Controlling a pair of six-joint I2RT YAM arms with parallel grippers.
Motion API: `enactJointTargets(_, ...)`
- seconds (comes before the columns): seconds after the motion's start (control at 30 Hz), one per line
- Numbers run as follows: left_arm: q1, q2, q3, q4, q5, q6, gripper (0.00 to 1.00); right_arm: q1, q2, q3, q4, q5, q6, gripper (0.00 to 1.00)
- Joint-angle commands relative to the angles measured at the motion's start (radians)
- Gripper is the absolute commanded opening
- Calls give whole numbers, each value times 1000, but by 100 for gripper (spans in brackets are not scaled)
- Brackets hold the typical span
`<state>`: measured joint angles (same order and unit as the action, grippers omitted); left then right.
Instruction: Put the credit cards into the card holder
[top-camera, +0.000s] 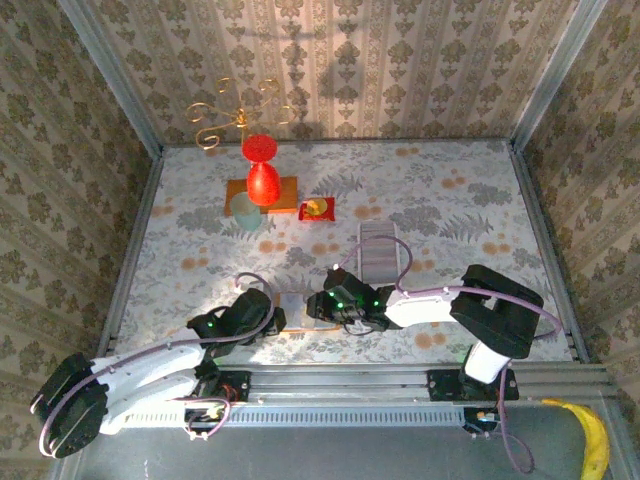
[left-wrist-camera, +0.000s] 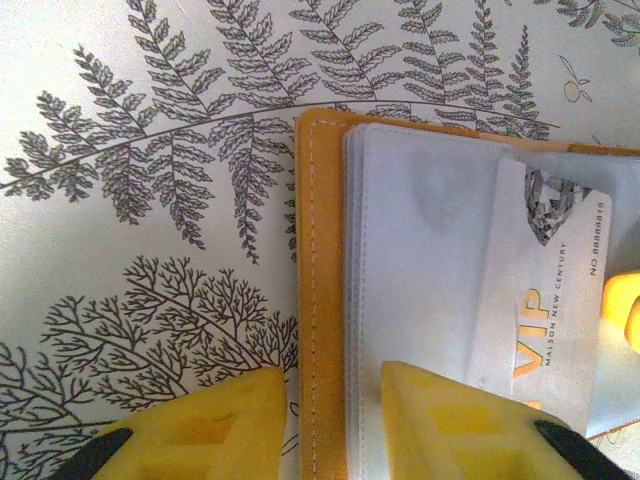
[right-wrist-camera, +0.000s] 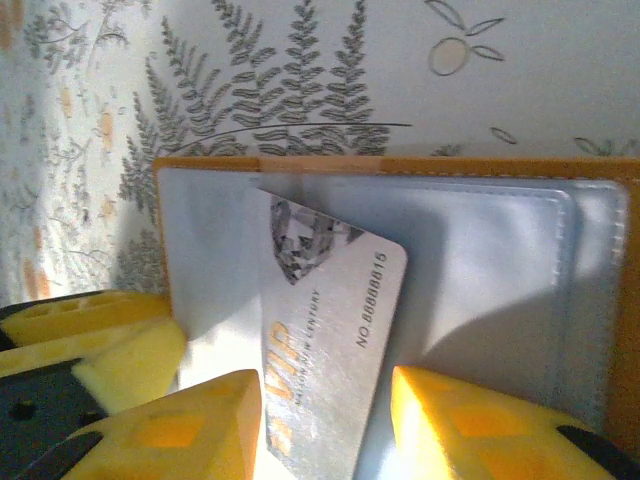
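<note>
The orange card holder (left-wrist-camera: 322, 250) lies open and flat on the fern-print table, its clear plastic sleeves (right-wrist-camera: 480, 270) facing up. A silver VIP credit card (right-wrist-camera: 330, 320) lies tilted on the sleeves, its diamond-printed corner tucked under a sleeve edge. My right gripper (right-wrist-camera: 325, 420) is open, one yellow finger on each side of the card's near end. My left gripper (left-wrist-camera: 335, 420) stands open astride the holder's stitched edge, one finger over the table and the other over the sleeves. In the top view both grippers, left (top-camera: 278, 312) and right (top-camera: 318, 305), meet at the holder (top-camera: 293, 303).
A grey ribbed rectangle (top-camera: 383, 255) lies behind the right arm. Farther back stand a red vase-like object (top-camera: 261, 170) on an orange mat, a pale bowl (top-camera: 245, 210), a small red tray (top-camera: 318, 208) and a gold wire stand (top-camera: 225, 118). A banana (top-camera: 592, 440) lies off the table.
</note>
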<state>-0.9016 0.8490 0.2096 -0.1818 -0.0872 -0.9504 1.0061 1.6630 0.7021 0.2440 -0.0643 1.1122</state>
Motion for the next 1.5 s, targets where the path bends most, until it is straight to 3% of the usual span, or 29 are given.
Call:
enactJointTargets(0.0,2,20,-19,-71,-19,-4,31,2,-5,26,-97,34,-46,37)
enactJointTargets(0.23,1,74,-14,-39,-3,-8,28,5,52,71,-76,-3,-50,26)
enactJointTargets(0.5,0,116,-14,-13,13,-14,26,9,76,124,-113,-9,-70,21)
enactJointTargets(0.67,0,106,-18,-16,12,-18,26,17,61,145,-155,5,-107,22)
enactJointTargets(0.83,0,93,-16,-20,7,-17,26,21,76,209,-270,20,-155,35)
enactJointTargets(0.93,1,88,-10,-30,7,-13,26,22,64,218,-337,71,-167,35)
enactJointTargets(1.3,1,85,-15,-26,11,-14,26,26,109,231,-338,61,-157,17)
enactJointTargets(1.47,0,77,-24,-24,12,-19,26,37,137,262,-329,44,-162,15)
